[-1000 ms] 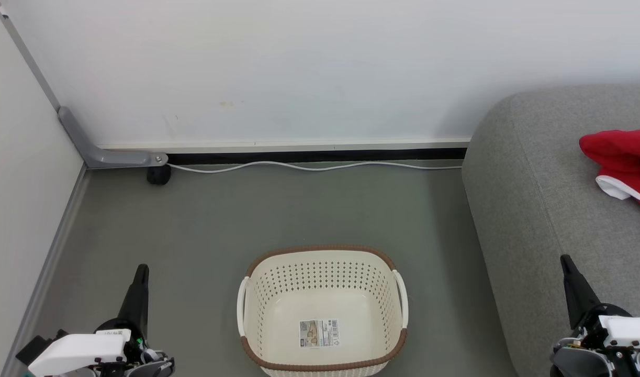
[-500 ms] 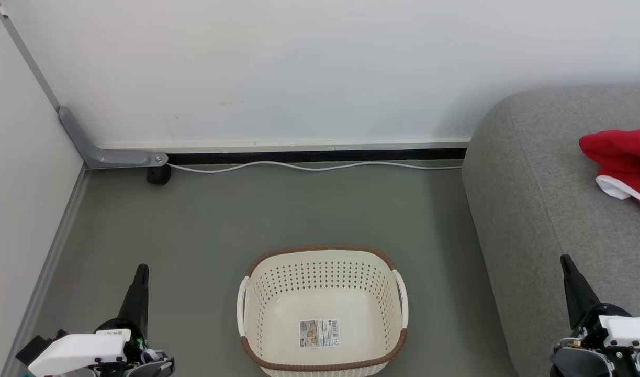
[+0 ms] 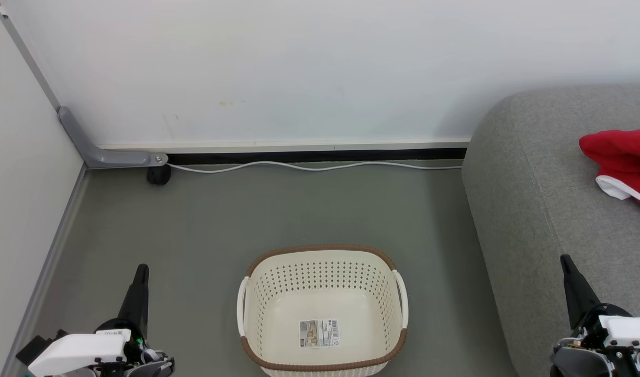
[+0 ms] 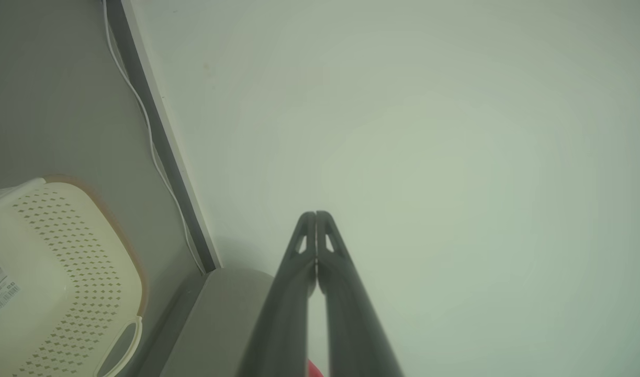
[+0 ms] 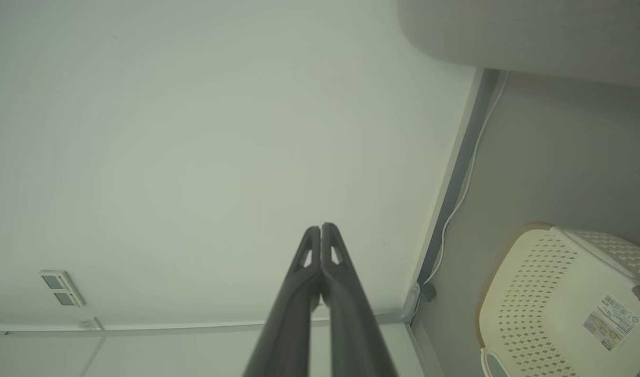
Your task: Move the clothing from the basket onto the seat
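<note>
the clothing [image 3: 626, 157] lies on the seat [image 3: 534, 209] at right, apart from the basket [image 3: 320, 248]. my left pincer [image 4: 315, 214] and right pincer [image 5: 320, 227] are pressed together.

You are working in a home corner mocked up inside a test room. The walls [image 3: 299, 68] are bare white panels, and where they meet, a grey metal foot [image 3: 105, 154] runs along the base with a black caster [image 3: 158, 175] at its end, as on a movable partition. A white cable [image 3: 309, 166] lies loose along the wall base on a plain grey floor [image 3: 299, 209]. The homely part is the seat [image 3: 550, 199], a grey upholstered sofa with red clothing [image 3: 620, 154] on it, and a perforated laundry basket [image 3: 325, 272] standing on the floor.
</note>
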Available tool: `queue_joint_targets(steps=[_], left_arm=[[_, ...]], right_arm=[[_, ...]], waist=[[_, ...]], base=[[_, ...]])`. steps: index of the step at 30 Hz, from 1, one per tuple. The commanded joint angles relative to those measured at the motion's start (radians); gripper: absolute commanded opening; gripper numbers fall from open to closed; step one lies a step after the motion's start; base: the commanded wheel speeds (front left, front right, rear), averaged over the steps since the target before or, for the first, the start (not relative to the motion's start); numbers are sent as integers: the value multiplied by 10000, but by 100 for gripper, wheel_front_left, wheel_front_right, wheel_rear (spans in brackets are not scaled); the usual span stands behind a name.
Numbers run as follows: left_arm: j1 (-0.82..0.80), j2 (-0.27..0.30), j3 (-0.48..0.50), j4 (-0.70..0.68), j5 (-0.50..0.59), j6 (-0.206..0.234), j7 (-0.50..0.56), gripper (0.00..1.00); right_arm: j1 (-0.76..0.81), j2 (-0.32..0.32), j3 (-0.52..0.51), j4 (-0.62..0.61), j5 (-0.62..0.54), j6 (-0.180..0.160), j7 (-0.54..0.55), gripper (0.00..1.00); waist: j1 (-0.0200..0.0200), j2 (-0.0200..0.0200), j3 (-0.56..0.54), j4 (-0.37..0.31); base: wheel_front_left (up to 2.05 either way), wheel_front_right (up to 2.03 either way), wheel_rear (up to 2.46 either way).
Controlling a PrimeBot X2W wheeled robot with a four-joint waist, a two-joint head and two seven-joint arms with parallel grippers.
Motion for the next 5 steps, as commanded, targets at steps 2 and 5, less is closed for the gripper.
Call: queue_joint_targets(steps=[2,5], left_arm=[[-582,133,325,-283,-38,-83,61,0],[-582,133,325,-283,-38,-83,61,0]], right_arm=[[-261,-100,167,-305,114,44,75,0],[-261,-100,167,-305,114,44,75,0]], waist=[[-1,0,0,0],[-1,0,0,0]], base=[[0,0,0],[0,0,0]])
